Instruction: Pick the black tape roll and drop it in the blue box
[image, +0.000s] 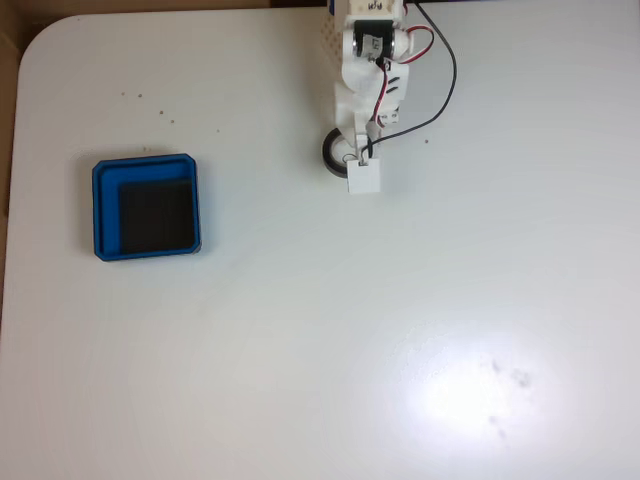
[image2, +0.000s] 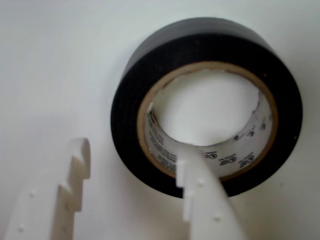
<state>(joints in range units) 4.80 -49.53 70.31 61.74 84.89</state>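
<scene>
- tabletop (image: 300, 350): white, with a rounded corner at the upper left of the fixed view. a few small dark specks lie near its upper left, and a bright glare patch sits at the lower right.
- arm (image: 368, 60): white, entering from the top edge of the fixed view, with red and black wires looping along its right side. it reaches down over the tape roll.
- blue box (image: 104, 205): shallow square tray with rounded corners and a raised rim, at the left of the fixed view, well apart from the arm. its black inner floor is bare; nothing lies in it.
- black tape roll (image2: 132, 107): lies flat on the tabletop, outside the box, directly under the arm's end. in the fixed view (image: 331, 152) only its left arc shows past the arm. the wrist view shows a tan core with a printed pale inner lining and the tabletop through the open centre.
- pincer (image2: 135, 160): two white fingers, spread apart. in the wrist view the right finger (image2: 202, 192) stands inside the roll's centre hole and the left, notched finger (image2: 75, 175) stands outside the roll's wall, with a gap to it. the roll's wall is between the fingers, not clamped.
</scene>
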